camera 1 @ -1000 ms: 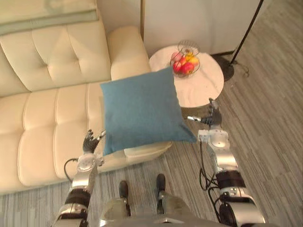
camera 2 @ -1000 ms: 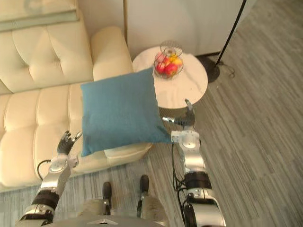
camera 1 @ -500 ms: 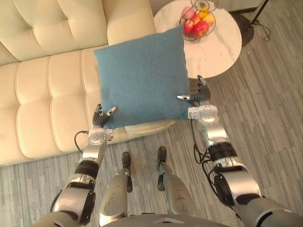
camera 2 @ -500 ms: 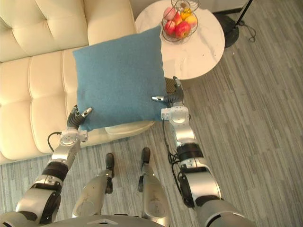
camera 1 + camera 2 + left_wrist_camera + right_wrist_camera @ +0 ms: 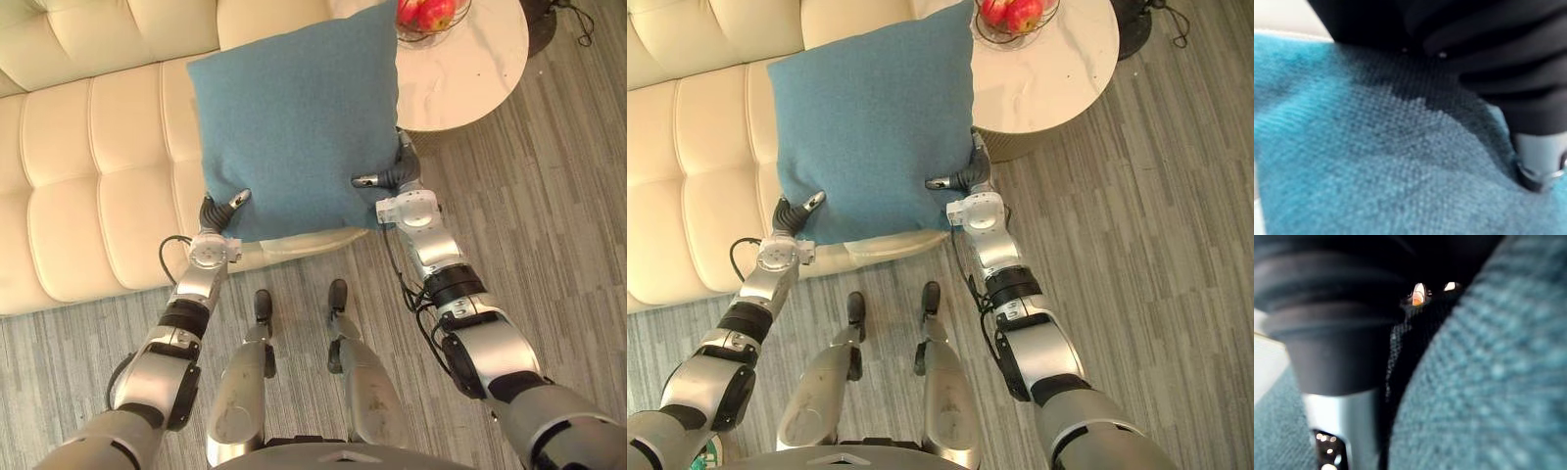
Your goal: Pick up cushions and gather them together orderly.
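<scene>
Cushion (image 5: pixel 294 117), big, square and blue with a coarse weave, is held up between both of the robot's hands over the right end of the sofa seat; whether its underside touches the seat I can't tell. The left hand (image 5: pixel 214 217) pinches the near left corner, thumb laid on top of the fabric and the fingers tucked underneath. The right hand (image 5: pixel 397 176) clamps the near right corner the same way, its thumb pointing in across the cloth. Below it, the cream sofa (image 5: pixel 98 147) has broad stitched panels and a tufted back. Just beside the sofa's arm stands a round pale table (image 5: pixel 470 83) carrying a wire bowl of red fruit (image 5: pixel 429 14). All around runs grey wood-strip floor (image 5: pixel 558 235).
</scene>
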